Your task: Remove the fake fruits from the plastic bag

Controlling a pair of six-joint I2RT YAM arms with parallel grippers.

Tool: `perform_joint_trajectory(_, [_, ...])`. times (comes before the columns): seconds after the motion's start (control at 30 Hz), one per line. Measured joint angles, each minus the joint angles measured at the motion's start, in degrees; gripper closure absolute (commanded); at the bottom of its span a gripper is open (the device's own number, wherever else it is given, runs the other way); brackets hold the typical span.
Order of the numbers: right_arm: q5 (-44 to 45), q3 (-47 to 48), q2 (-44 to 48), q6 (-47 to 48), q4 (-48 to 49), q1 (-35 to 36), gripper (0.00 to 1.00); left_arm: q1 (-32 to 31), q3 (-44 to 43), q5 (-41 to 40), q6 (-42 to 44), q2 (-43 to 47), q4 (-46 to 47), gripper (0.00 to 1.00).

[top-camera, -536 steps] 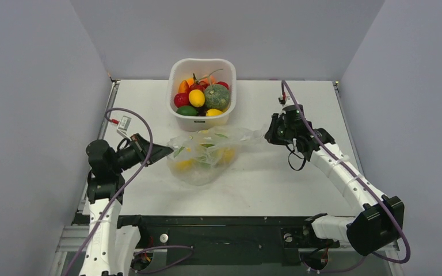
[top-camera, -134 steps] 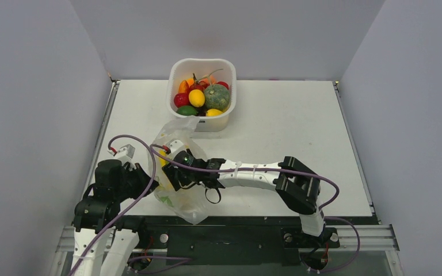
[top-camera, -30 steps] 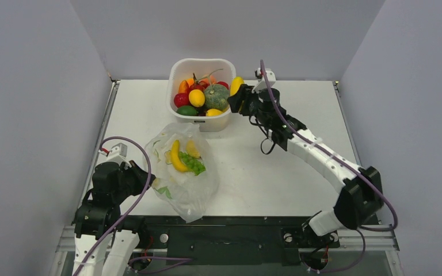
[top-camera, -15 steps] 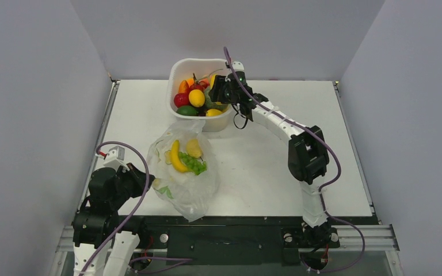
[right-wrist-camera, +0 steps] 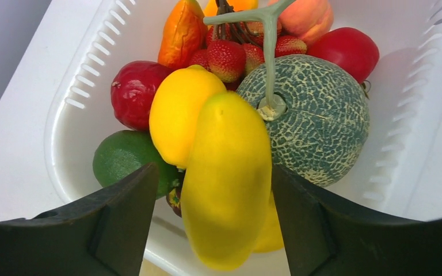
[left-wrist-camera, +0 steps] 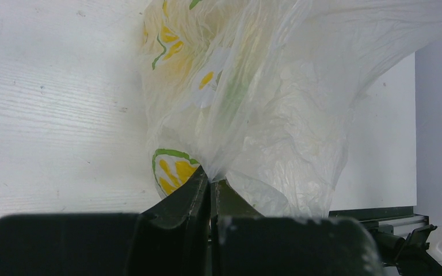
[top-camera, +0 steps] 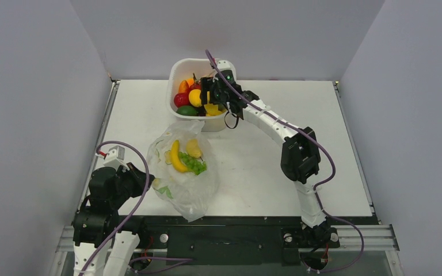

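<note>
The plastic bag (top-camera: 185, 183) lies crumpled near the table's front left. A banana (top-camera: 175, 156), a green grape bunch (top-camera: 193, 164) and a yellow lemon-like fruit (top-camera: 193, 148) show through it. My left gripper (top-camera: 148, 175) is shut on a pinch of the plastic bag (left-wrist-camera: 265, 115), the left gripper (left-wrist-camera: 212, 183) nipping the film at its tips. My right gripper (top-camera: 208, 99) hangs over the white tub (top-camera: 174, 70). In the right wrist view the right gripper (right-wrist-camera: 214, 184) is open. An oval yellow fruit (right-wrist-camera: 227, 167) sits loose between its fingers (right-wrist-camera: 121, 224), with a gap on the left side.
The tub (right-wrist-camera: 80, 98) holds a netted grey-green melon (right-wrist-camera: 316, 115), a yellow lemon (right-wrist-camera: 175, 115), a green fruit (right-wrist-camera: 121, 164), red fruits (right-wrist-camera: 132, 92), strawberries and an orange one. Walls close in on the left, the back and the right.
My right arm swung left from beside the tub to above it, carrying the yellow fruit, and its jaws have widened. The left gripper and the bag had shifted toward the table's front before that.
</note>
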State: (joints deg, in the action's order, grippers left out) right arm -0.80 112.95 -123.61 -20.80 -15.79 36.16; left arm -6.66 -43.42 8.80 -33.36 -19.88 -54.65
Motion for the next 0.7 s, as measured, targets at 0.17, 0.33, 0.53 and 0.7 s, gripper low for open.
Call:
perform_joint_trajectory(0.17, [1.0, 0.2, 0.0, 2.4, -2.0, -0.1, 0.26, 0.0, 0.0, 0.2, 0.0, -0.4, 0.0, 1.0])
perform_joint_trajectory(0.33, [2.8, -0.3, 1.2, 2.5, -4.9, -0.2, 0.26, 0.0, 0.0, 0.4, 0.0, -0.4, 0.0, 1.0])
perform_joint_trajectory(0.53, [5.4, -18.0, 16.7, 0.7, -4.7, 0.0, 0.28, 0.0, 0.0, 0.5, 0.1, -0.4, 0.0, 1.0])
perform_joint_trajectory(0.7, [7.7, -35.0, 33.0, -1.1, -1.6, 1.2, 0.3, 0.0, 0.0, 0.7, 0.1, -0.4, 0.0, 1.0])
